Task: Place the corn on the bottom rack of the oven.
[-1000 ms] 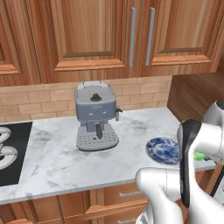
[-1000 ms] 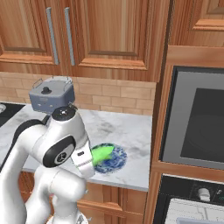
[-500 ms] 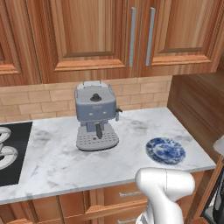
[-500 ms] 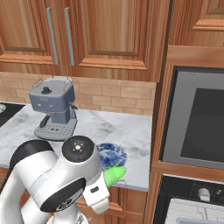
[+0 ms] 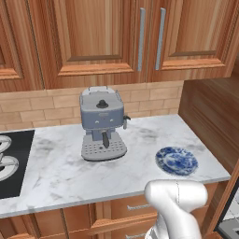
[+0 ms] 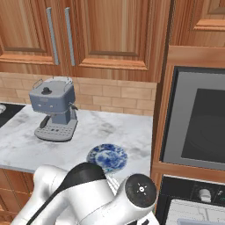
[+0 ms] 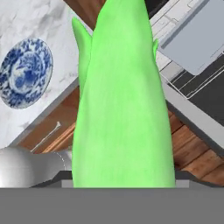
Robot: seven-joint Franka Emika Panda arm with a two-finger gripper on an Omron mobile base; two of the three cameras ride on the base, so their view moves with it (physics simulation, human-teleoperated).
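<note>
While gripper carries corn (image 7: 122, 100), plate (image 7: 25, 72) sits bare.

I see a grey espresso machine (image 5: 101, 123) standing left of the blue-and-white plate (image 5: 177, 160) on the marble counter (image 5: 60, 172)

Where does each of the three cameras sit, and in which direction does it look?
Left base view: behind the arm to its left, facing the white marble counter and grey coffee machine; a white arm joint shows low.
Right base view: behind to the right, facing the same counter and the black-fronted oven; white and dark arm links show low.
Hand view: on the hand, looking along the bright green corn toward the oven's open door below.
All three views share the round blue-and-white patterned plate.
</note>
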